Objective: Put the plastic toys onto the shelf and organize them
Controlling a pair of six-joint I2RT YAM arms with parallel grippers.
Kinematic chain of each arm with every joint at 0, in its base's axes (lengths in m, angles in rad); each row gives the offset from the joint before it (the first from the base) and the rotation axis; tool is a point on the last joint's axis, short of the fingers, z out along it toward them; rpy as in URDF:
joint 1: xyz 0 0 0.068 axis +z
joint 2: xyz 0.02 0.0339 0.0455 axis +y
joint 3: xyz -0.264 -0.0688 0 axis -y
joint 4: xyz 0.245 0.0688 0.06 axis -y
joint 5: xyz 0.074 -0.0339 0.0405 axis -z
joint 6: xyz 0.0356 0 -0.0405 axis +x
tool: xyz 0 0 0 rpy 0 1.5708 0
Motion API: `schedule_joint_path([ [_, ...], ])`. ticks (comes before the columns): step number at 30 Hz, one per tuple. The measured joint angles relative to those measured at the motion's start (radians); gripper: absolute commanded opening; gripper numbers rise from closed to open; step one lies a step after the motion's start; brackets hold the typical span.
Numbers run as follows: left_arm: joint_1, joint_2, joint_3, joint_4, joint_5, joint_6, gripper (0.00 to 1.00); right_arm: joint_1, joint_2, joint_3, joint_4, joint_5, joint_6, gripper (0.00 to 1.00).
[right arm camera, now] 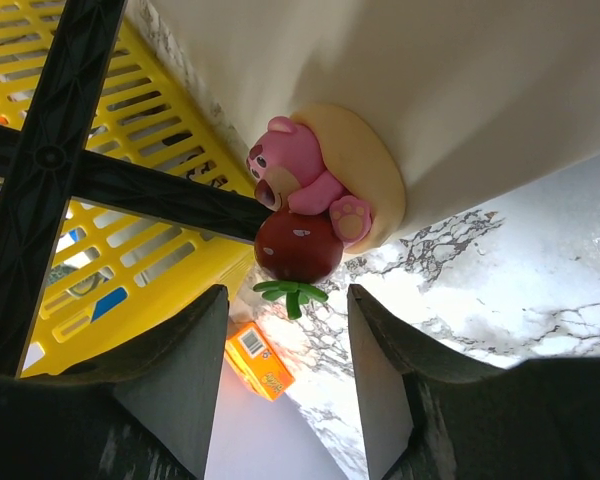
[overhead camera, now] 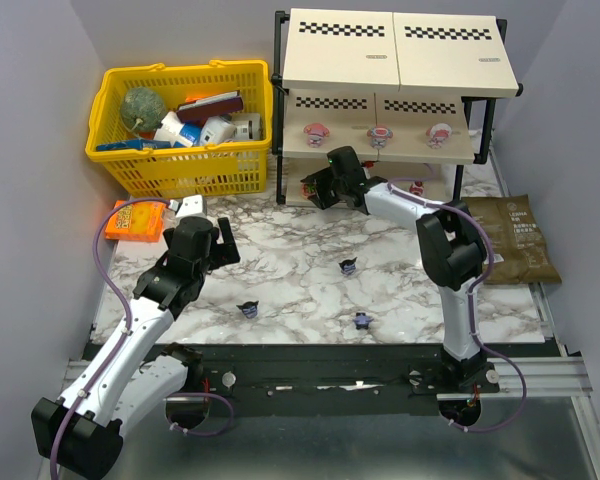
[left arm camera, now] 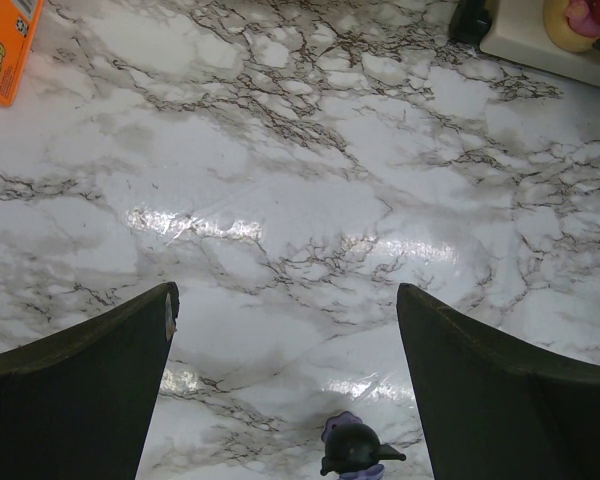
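Right gripper (right arm camera: 287, 300) is at the lowest tier of the shelf (overhead camera: 395, 50), its jaws partly parted. The pink bear on a red strawberry (right arm camera: 300, 180) stands on its round base on the board directly ahead of the fingertips. Only the strawberry's green leaves reach into the gap, and neither finger appears to touch the toy. On this evidence the bear is already set down, and a straight pull back along the gripper's own line looks like the way out. A black shelf post crosses close on one side of the gripper.

Over the marble table (left arm camera: 280, 150), the left gripper (left arm camera: 285, 295) hangs with jaws spread wide and nothing between them. A dark pointed-eared figurine (left arm camera: 355, 450) stands on the table behind its fingertips, back toward the wrist and slightly nearer the right-hand finger. The gripper would need to draw back and drop, not reach forward. The toy is too squat to show any long axis.

Two more dark figurines (overhead camera: 349, 266) (overhead camera: 360, 320) stand further off toward the right arm's base. Of the two grippers, the left is nearer the first, and that figurine looks like the likely next pick. Three pink-and-white figurines (overhead camera: 380, 135) line the middle tier, above the right gripper.
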State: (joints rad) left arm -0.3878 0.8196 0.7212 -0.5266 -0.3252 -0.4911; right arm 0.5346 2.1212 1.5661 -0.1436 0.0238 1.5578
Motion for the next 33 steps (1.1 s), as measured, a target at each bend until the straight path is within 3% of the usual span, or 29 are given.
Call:
schedule_joint_path([
  [15, 0.0, -0.015, 0.0, 0.0, 0.001, 0.001, 0.99, 0.0, -0.103, -0.12, 0.045, 0.0, -0.026, 0.64],
  [23, 0.0, -0.058, 0.0, 0.002, 0.015, 0.001, 0.99, 0.0, -0.27, -0.259, 0.045, -0.044, -0.11, 0.73],
  [28, 0.0, -0.066, 0.0, 0.006, 0.042, 0.002, 0.99, 0.011, -0.431, -0.347, -0.011, -0.029, -0.313, 0.75],
  [33, 0.0, -0.061, 0.0, 0.009, 0.084, 0.008, 0.99, 0.09, -0.675, -0.449, -0.067, 0.148, -0.595, 0.79],
])
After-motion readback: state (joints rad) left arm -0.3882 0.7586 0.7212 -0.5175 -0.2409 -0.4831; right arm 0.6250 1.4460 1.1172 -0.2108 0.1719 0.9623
